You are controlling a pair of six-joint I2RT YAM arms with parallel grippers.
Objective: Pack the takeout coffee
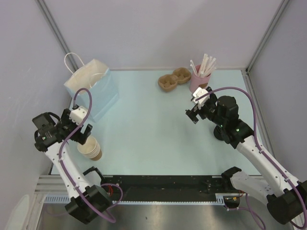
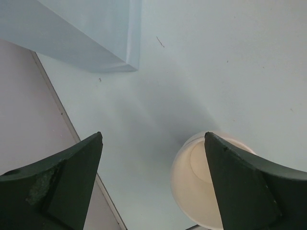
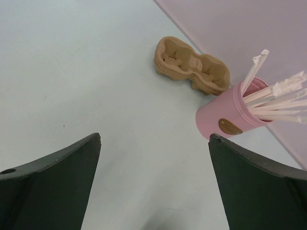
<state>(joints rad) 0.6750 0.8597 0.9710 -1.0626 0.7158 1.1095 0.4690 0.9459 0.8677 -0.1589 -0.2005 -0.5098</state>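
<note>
No takeout coffee with a lid shows in any view. A stack of lidless tan cups [image 1: 91,149] stands near the table's left front edge. My left gripper [image 1: 80,136] hangs open just above and left of the stack. In the left wrist view the top cup's cream inside [image 2: 199,179] lies partly behind the right finger [image 2: 249,187], and nothing sits between the tips of the left gripper [image 2: 152,136]. My right gripper [image 1: 193,111] is open over bare table, empty, as the right wrist view confirms for the same gripper [image 3: 155,136].
A light blue paper bag [image 1: 93,88] with white handles stands at the back left, its corner [image 2: 96,33] in the left wrist view. A brown pulp cup carrier [image 1: 173,79] [image 3: 192,64] and a pink cup of white straws [image 1: 200,76] [image 3: 230,117] sit at the back right.
</note>
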